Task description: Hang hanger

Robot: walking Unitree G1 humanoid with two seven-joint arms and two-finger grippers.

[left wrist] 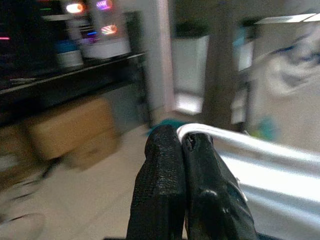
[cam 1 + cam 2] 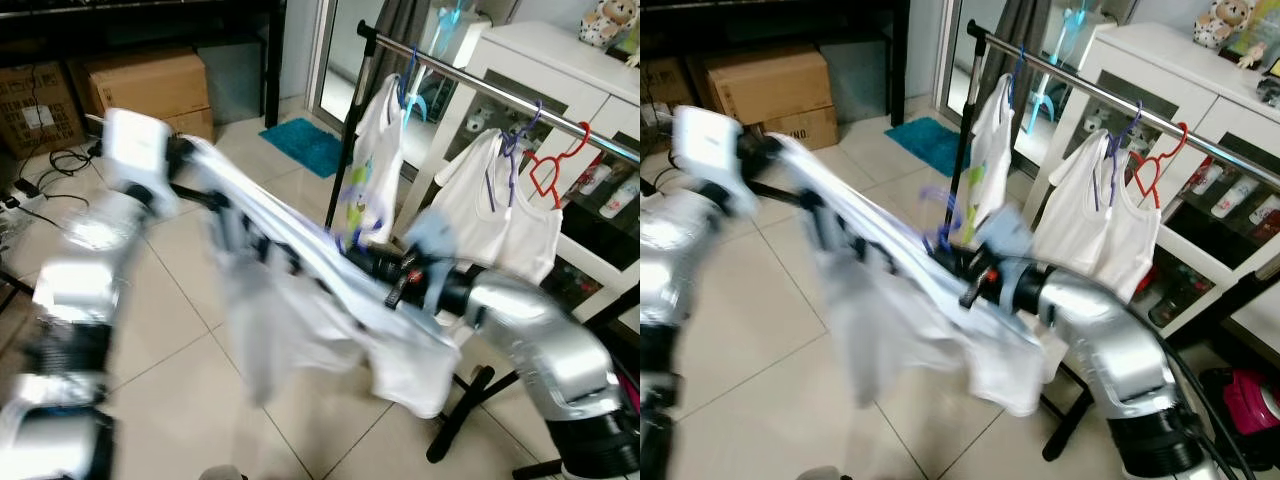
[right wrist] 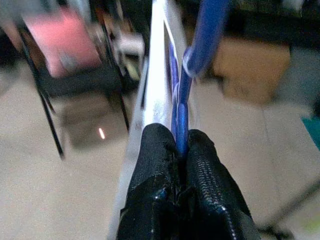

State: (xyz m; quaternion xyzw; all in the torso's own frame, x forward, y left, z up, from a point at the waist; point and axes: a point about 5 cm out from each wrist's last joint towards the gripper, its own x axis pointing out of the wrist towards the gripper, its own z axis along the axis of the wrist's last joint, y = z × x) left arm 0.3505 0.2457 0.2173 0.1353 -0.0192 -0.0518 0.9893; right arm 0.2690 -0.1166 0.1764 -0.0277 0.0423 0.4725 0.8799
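A white garment [image 2: 330,310] is stretched between my two grippers and sags toward the floor, blurred by motion. My left gripper [image 1: 182,142] is shut on one edge of the garment [image 1: 270,170], up at the left [image 2: 188,165]. My right gripper [image 3: 179,145] is shut on the neck of a blue hanger [image 3: 200,45] that runs inside the garment. That gripper [image 2: 945,258] sits low in front of the clothes rail [image 2: 480,85]. The hanger's blue hook [image 2: 940,215] rises just above it. A white shirt [image 2: 375,160], a white tank top [image 2: 500,210] and another white tank top on a red hanger [image 2: 550,175] hang on the rail.
The rack's black post [image 2: 350,130] and floor foot [image 2: 460,410] stand close to my right arm. A white cabinet [image 2: 560,60] stands behind the rail. Cardboard boxes [image 2: 150,85], cables [image 2: 60,160] and a teal mat [image 2: 305,145] lie at the back left.
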